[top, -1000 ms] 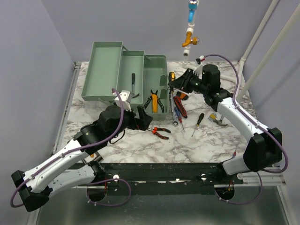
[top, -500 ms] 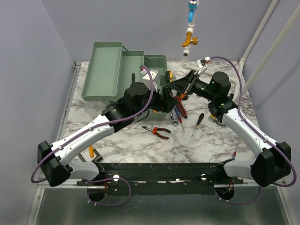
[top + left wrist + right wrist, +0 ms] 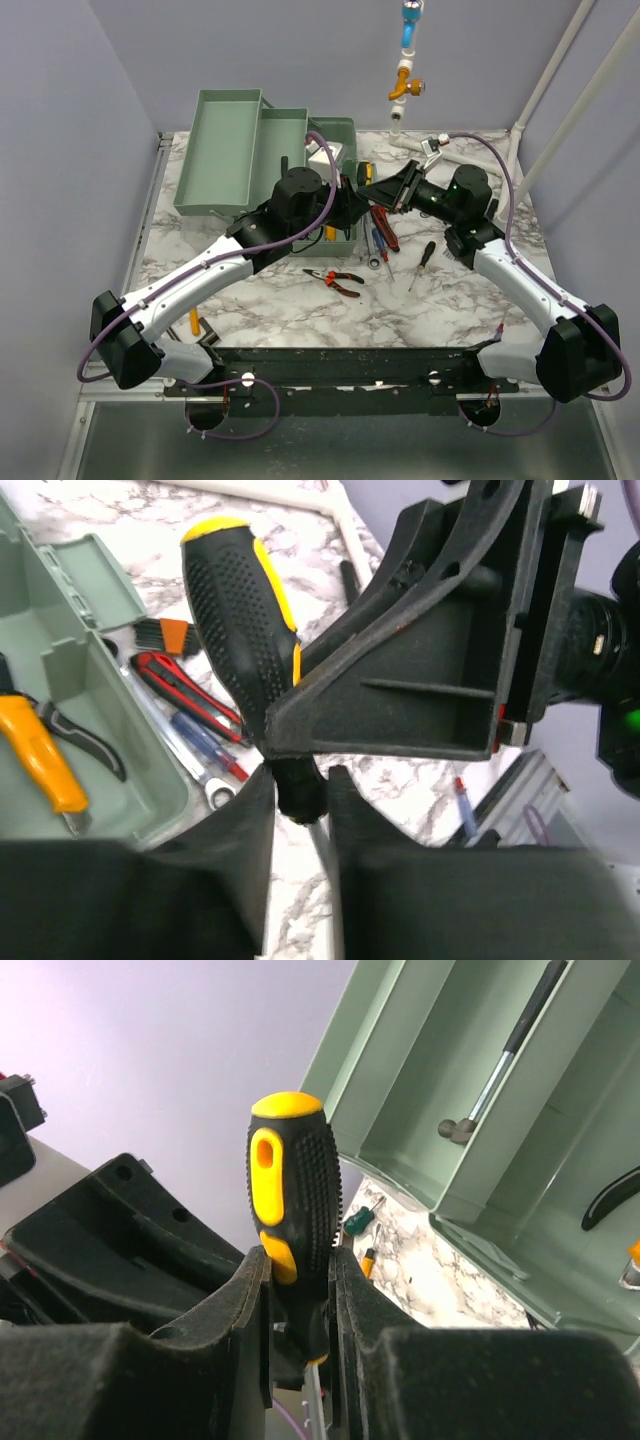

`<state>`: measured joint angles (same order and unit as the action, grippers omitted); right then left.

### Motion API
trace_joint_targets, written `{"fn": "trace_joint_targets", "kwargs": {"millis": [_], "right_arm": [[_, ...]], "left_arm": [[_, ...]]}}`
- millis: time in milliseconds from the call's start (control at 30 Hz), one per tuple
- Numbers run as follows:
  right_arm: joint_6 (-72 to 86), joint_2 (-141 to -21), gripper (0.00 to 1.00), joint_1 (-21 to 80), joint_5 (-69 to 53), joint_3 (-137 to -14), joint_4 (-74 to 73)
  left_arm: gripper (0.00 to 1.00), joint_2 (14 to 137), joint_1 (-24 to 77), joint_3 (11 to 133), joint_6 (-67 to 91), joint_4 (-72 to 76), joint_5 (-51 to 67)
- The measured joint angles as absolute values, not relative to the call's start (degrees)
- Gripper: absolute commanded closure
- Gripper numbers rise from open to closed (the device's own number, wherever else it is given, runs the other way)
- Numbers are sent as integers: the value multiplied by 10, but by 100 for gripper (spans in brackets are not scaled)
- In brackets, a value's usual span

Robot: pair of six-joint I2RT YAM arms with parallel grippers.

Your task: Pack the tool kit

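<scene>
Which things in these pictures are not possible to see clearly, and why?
- Tip of the screwdriver: left wrist view, hidden below the left gripper; right wrist view, behind the right gripper.
- Whether the left gripper presses the screwdriver: black on black, left wrist view.
- Lower compartment of the toolbox: top view, mostly covered by the left arm.

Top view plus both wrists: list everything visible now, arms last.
toolbox: 1, green, open, far left
hammer: 1, black handle, toolbox tray
orange-handled tool: 1, orange, toolbox bottom
screwdriver: 1, black-yellow, between both grippers
pliers: 1, red handles, table centre
red-black tool: 1, right of toolbox
wrench: 1, silver, beside red-black tool
slim screwdriver: 1, black, further right
brush: 1, orange, near red-black tool
right gripper: 1, black, shut on screwdriver handle
left gripper: 1, black, fingers flanking screwdriver neck
</scene>
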<state>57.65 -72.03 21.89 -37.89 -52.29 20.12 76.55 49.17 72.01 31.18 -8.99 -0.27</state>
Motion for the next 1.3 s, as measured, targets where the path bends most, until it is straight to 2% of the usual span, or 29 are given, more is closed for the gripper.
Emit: {"fn": "trace_joint_targets", "kwargs": {"millis": [100,167,367,400,567,733,933,1100,1300], "right_arm": [[581,-715,59,211,-377,-506,224],[580,-706,44,210,-370,-500,225],[548,-662,9,218,-340,-505,156],[540,-654,7,218,-329,-506,142],[502,-621,6,220,-236,-519,51],[466,-592,6,220,-128,-522,-36],[422,-574,6,220,-24,-513,-109],[413,-583,6,221,93,-487,-183],[422,-641,10,221,199,-451,-247]], "left_arm": [[100,772,489,723,313,-93,-6],[100,778,488,727,312,-94,-6],[100,781,481,724,296,-95,-11],[100,779,477,723,294,-97,-12],[100,761,450,731,271,-160,-36],[100,764,378,855,218,-321,-119],[100,787,303,981,154,-416,-237],[100,855,263,1060,71,-464,-323],[100,946,216,1092,-6,-484,-349]]}}
